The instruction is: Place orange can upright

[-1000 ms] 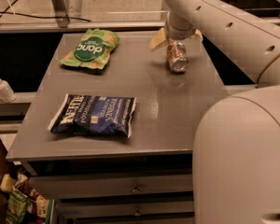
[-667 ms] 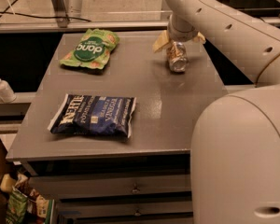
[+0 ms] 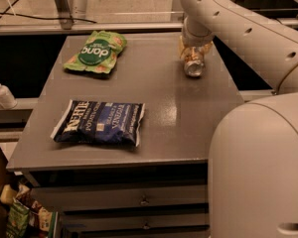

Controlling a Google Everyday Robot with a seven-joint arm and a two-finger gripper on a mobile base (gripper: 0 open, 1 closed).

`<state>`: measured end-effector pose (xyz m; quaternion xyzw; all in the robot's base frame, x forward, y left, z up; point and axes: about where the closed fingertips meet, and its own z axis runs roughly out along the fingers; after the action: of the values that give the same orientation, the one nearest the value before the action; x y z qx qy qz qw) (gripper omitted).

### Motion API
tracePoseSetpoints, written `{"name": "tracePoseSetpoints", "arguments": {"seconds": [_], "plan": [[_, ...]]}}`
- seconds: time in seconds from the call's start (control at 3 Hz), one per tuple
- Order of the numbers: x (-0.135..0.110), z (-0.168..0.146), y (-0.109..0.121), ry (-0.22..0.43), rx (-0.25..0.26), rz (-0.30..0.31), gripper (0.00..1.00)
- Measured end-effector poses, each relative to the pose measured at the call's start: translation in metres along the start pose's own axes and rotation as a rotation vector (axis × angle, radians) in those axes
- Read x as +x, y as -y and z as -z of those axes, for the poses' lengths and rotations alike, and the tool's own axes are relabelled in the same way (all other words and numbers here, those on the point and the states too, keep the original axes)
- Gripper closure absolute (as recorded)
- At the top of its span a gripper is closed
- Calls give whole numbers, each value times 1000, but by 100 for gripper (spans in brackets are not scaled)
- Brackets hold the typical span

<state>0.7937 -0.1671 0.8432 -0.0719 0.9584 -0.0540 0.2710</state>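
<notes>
The orange can [image 3: 194, 66] is at the back right of the grey table [image 3: 169, 113]. It is tipped over, with its silver top facing the camera. My gripper [image 3: 194, 51] comes down from the white arm [image 3: 238, 24] right over the can. Its pale fingers [image 3: 182, 47] are on both sides of the can's body. The can's lower part is hidden behind its top and the gripper. I cannot tell whether the can rests on the table or is slightly lifted.
A green snack bag [image 3: 95, 52] lies at the table's back left. A dark blue chip bag [image 3: 100, 123] lies at the front left. The robot's white body [image 3: 260, 172] fills the lower right. A sanitizer bottle [image 3: 2, 93] stands left of the table.
The gripper's left finger has moved in toward the can, closing on it. The can has shifted only slightly.
</notes>
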Motion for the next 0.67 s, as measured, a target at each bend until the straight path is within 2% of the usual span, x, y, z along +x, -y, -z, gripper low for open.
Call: {"name": "tracePoseSetpoints", "arguments": {"seconds": [0.67], "plan": [[0, 4, 8, 6, -11, -3, 87]]}}
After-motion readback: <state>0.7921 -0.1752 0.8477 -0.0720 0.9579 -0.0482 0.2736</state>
